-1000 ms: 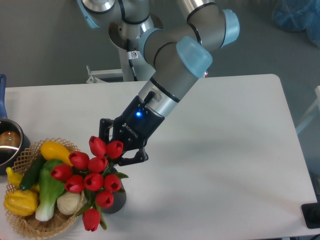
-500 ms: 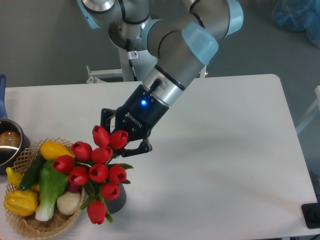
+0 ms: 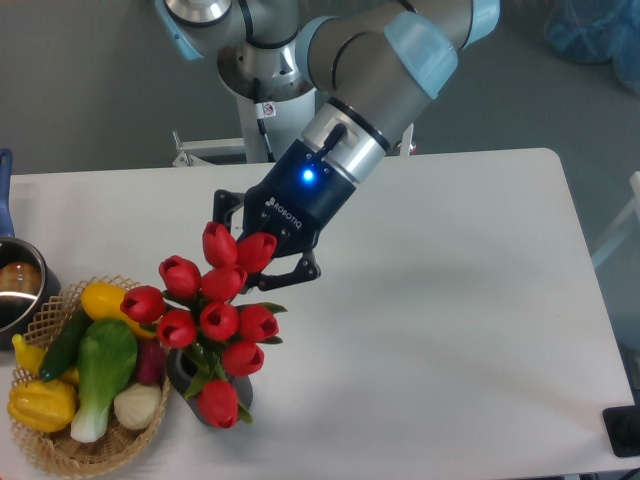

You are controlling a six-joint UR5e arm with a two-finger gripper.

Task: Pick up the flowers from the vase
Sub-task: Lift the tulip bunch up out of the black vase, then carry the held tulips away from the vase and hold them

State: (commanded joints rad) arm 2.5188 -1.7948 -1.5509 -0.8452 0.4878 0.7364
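The flowers (image 3: pixel 213 313), a bunch of red tulip buds with green leaves, hang raised over the dark grey vase (image 3: pixel 196 381) at the table's front left. Their stems are hidden behind the buds, so I cannot tell whether they still reach into the vase's mouth. My gripper (image 3: pixel 250 262) is at the top of the bunch, shut on it, with one black finger (image 3: pixel 297 272) showing at the right of the upper buds. The other finger is hidden behind the buds.
A woven wicker basket (image 3: pixel 128 440) with green, yellow and white vegetables stands just left of the vase. A metal pot (image 3: pixel 17 285) with a blue handle sits at the far left edge. The white table (image 3: pixel 450 300) stretches to the right.
My gripper has moved up and to the right with the flowers in it. The bunch has risen and the vase's rim now shows beneath the buds.
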